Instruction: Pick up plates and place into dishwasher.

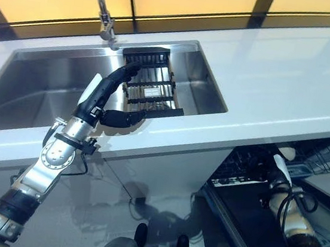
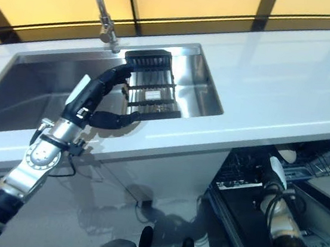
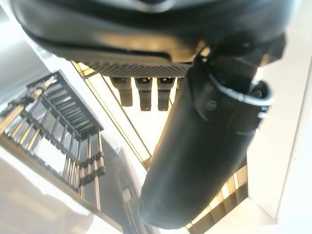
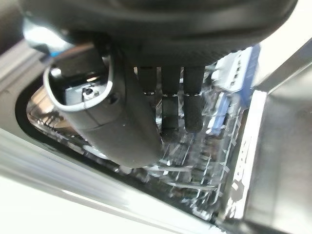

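In the left eye view, a steel sink [image 1: 43, 84] sits in the upper left of the frame, set into a white counter [image 1: 278, 83]. A tap [image 1: 104, 7] stands at the top, behind the sink. A dark dish rack [image 1: 152, 83] lies in the right part of the sink, near the middle of the frame. The left hand [image 1: 116, 102] reaches up from the lower left to the rack, fingers stretched over it and thumb along the sink's front edge. It holds nothing. No plate can be made out in the rack.

In the right eye view, the open dishwasher [image 2: 292, 169] shows at the lower right, under the counter, with its wire basket [image 2: 329, 156] pulled out. The right hand [image 2: 273, 170] is down by it.

In the left wrist view, the fingers [image 3: 146, 92] hang loose and apart from the thumb, beside the rack bars.

In the right wrist view, the fingers [image 4: 192, 105] point straight over the basket wires, empty.
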Available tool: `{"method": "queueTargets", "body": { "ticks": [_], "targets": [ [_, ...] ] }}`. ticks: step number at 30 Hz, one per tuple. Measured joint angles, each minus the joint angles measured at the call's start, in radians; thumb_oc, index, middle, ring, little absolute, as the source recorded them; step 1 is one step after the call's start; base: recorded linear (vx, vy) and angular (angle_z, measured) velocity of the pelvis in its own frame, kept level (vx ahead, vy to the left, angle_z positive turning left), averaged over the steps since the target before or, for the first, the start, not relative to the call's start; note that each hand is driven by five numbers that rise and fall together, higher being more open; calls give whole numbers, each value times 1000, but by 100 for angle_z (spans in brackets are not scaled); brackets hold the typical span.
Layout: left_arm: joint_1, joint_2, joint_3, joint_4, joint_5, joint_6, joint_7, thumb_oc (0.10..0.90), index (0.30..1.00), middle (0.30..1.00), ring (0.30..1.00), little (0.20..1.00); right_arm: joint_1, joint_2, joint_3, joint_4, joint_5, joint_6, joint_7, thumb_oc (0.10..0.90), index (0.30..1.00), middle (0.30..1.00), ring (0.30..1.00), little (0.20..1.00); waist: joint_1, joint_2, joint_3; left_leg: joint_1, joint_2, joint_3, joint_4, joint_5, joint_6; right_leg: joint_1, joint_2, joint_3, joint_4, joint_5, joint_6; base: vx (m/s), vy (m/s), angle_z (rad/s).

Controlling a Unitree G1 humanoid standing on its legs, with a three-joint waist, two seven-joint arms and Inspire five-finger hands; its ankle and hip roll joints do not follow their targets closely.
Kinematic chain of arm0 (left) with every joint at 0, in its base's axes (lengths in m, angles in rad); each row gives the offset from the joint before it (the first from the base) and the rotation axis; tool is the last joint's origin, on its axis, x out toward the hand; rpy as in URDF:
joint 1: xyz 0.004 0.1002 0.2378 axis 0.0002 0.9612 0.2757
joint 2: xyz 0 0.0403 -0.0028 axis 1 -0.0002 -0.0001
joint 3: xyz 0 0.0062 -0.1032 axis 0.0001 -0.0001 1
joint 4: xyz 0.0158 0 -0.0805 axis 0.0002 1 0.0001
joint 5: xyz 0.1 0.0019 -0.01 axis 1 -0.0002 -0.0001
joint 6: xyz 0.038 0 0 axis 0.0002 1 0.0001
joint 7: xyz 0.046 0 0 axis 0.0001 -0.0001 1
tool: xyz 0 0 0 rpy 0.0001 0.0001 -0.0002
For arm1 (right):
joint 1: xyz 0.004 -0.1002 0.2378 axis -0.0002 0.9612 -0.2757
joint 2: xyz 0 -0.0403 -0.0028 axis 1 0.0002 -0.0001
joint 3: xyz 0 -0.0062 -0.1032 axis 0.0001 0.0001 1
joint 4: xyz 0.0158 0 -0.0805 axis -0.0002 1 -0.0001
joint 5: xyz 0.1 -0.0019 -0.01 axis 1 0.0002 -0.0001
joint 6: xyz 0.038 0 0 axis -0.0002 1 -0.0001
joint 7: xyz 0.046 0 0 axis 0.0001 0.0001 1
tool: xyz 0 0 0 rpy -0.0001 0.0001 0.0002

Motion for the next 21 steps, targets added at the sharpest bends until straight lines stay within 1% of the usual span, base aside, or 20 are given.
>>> {"method": "queueTargets", "body": {
  "ticks": [3,6,10,16,19,21],
  "targets": [
    [47,-29,48,-4,12,-8,-1,800,900,900,900,900,98,53,-24,-85,-39,-40,-30,100,300,300,300,200,-26,-1,1,6,1,22,0,-11,2,0,0,23,0,-3,5,3,17,-21],
    [55,-30,55,-10,14,-19,-7,800,900,900,900,900,149,82,-34,-100,-65,-77,-45,100,300,300,300,200,-48,-1,1,9,1,32,0,-18,6,-2,-1,31,0,-5,8,10,9,-10],
    [65,-30,60,-20,14,-21,-15,800,900,900,900,900,179,92,-34,-100,-74,-92,-50,100,300,300,300,200,-61,-1,0,11,1,46,0,-21,5,-4,-1,47,0,-5,8,2,4,-12],
    [66,-30,60,-20,14,-21,-15,800,900,900,900,900,195,109,-34,-86,-70,-94,-65,100,300,300,300,200,-62,0,0,16,0,48,0,-21,4,-4,-2,48,4,-3,6,1,-6,0],
    [66,-28,60,-22,13,-21,-15,800,900,900,900,900,149,108,-33,45,-38,-90,-65,100,300,300,300,200,-51,-1,0,18,0,45,0,-21,4,3,-2,44,4,-4,6,6,-38,4],
    [65,-24,60,-28,13,-21,-15,800,900,900,900,900,123,103,-33,114,-3,-69,-64,100,300,300,300,200,-43,0,0,18,0,41,0,-21,4,5,-2,41,3,-4,6,1,-45,6]
  ]
}}
